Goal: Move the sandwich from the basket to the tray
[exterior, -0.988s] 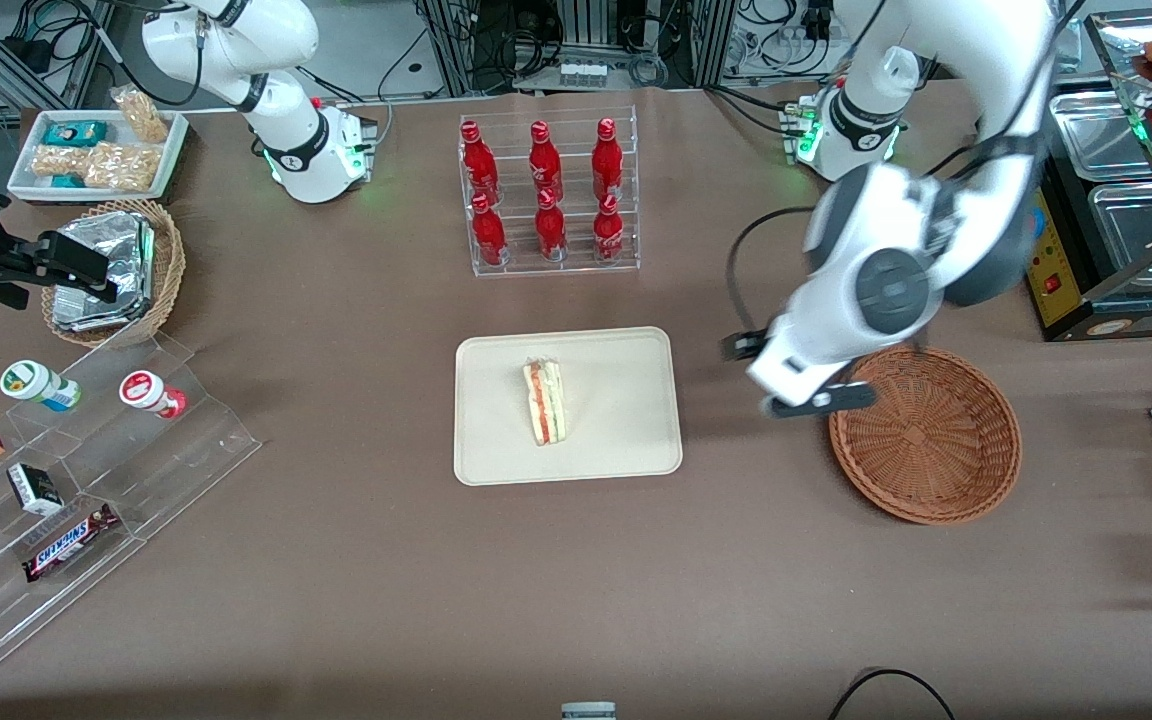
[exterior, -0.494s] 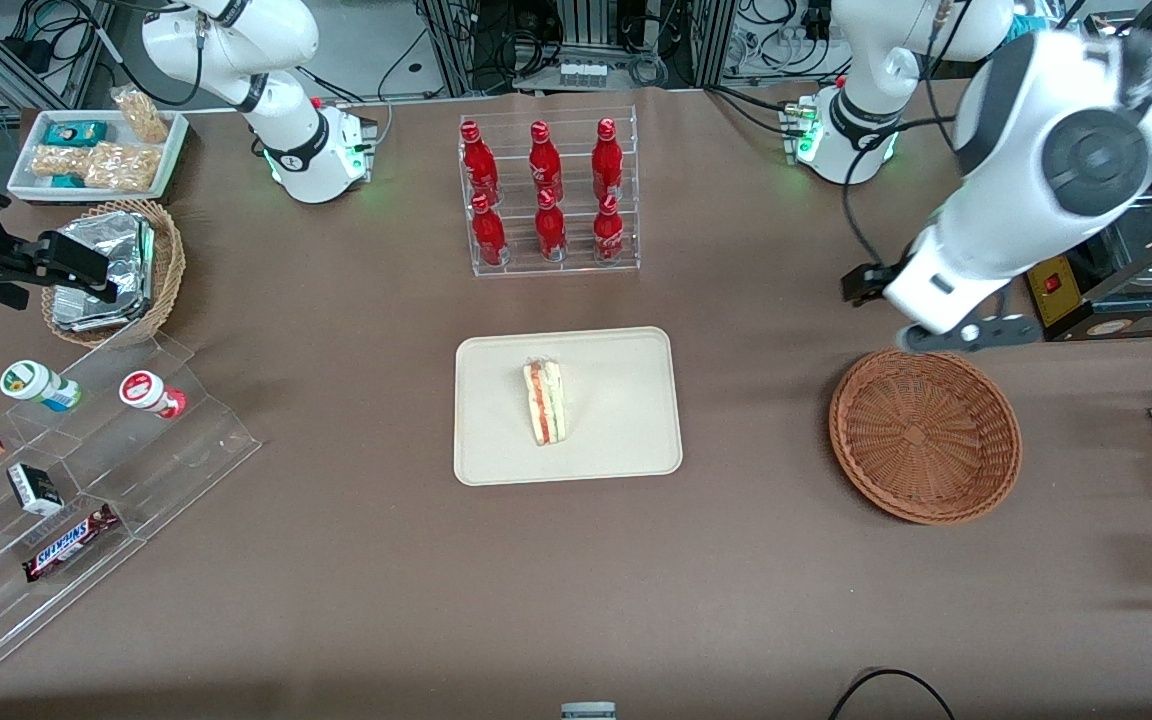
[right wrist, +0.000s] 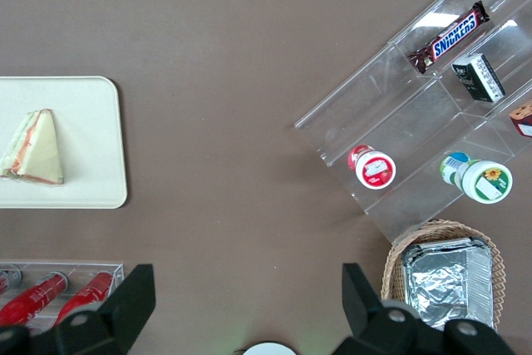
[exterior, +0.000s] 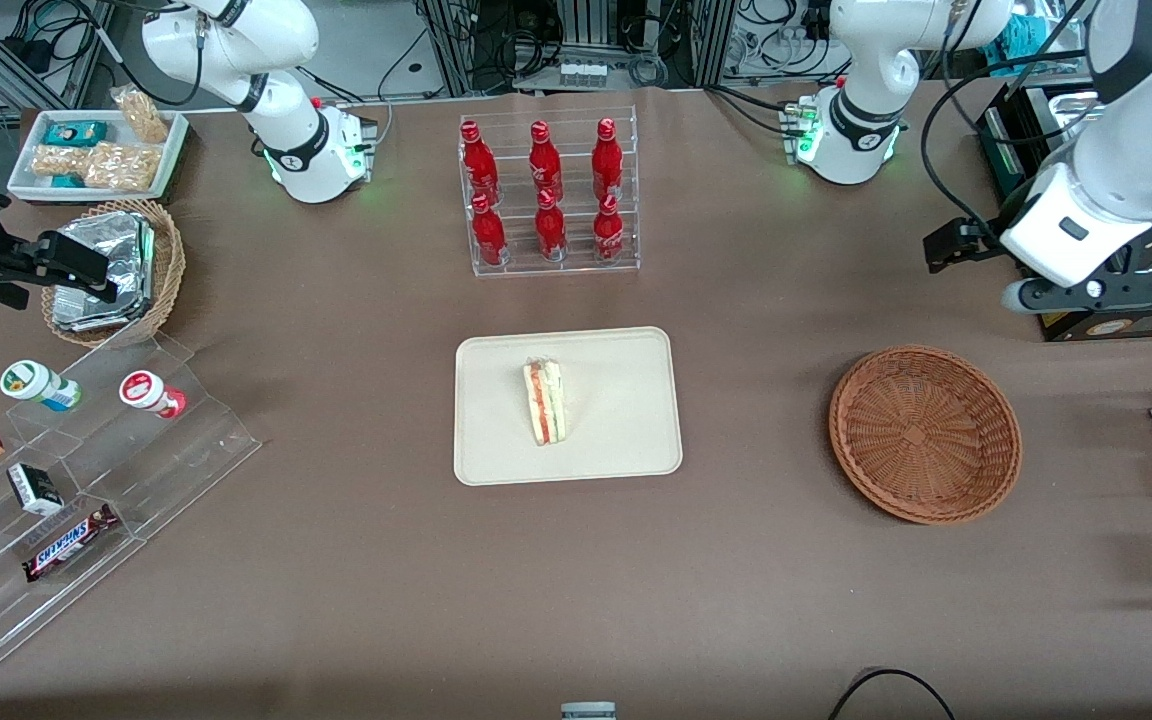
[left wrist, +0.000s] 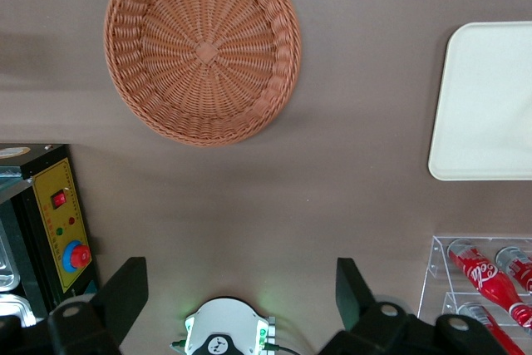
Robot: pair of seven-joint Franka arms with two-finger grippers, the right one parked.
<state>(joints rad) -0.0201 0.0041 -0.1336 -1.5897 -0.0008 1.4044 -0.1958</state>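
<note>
A brown-covered table (exterior: pixel 336 560) fills the scene. Toward the parked arm's end stands a clear stepped display rack (exterior: pixel 86 500) holding small snacks, among them a Snickers bar (exterior: pixel 69 542) and two small lidded cups (exterior: pixel 151 393).

The tray (exterior: pixel 626 400), cream-beige with rounded corners, lies flat at mid-table. Farther from the front camera than the tray stands a clear rack (exterior: pixel 548 190) of six red bottles (exterior: pixel 546 150). The basket (exterior: pixel 924 434), shallow reddish-brown wicker, sits on the cloth toward the working arm's end, well apart from the tray, with nothing in it.

A smaller, deeper tan basket (exterior: pixel 168 270) holding foil packets (exterior: pixel 106 270) sits toward the parked arm's end, with a white snack tray (exterior: pixel 101 150) farther from the camera.

The sandwich (exterior: pixel 544 402), a wrapped wedge showing red and green filling, lies on the tray near its middle, its long edge running toward the camera.

The gripper (left wrist: pixel 241 288) hangs high above the table toward the working arm's end, farther from the front camera than the basket; its two fingers (left wrist: pixel 125 293) are spread wide and hold nothing.
</note>
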